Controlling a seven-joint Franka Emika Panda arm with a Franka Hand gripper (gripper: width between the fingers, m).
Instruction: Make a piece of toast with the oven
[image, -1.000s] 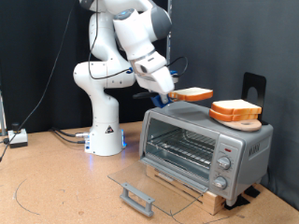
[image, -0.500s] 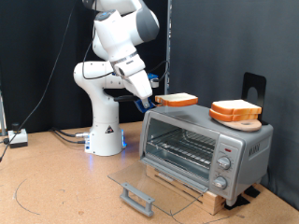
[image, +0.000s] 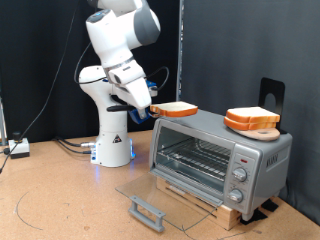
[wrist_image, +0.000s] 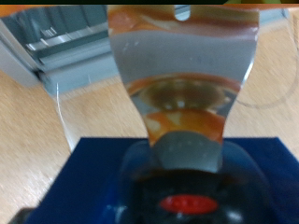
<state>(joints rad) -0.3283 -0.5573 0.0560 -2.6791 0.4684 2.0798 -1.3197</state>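
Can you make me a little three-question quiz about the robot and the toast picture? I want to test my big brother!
1. True or false: the oven has its glass door folded down open.
2. What is the gripper holding between its fingers? A) a knob B) a spatula with the piece of toast on it C) a cable
3. Fill in: the stack of slices sits on ____ of the oven, at the exterior view's right.

Key:
1. True. The door lies flat in front and the wire rack shows inside.
2. B. The slice is held in the air by the oven's top corner at the exterior view's left.
3. Top.
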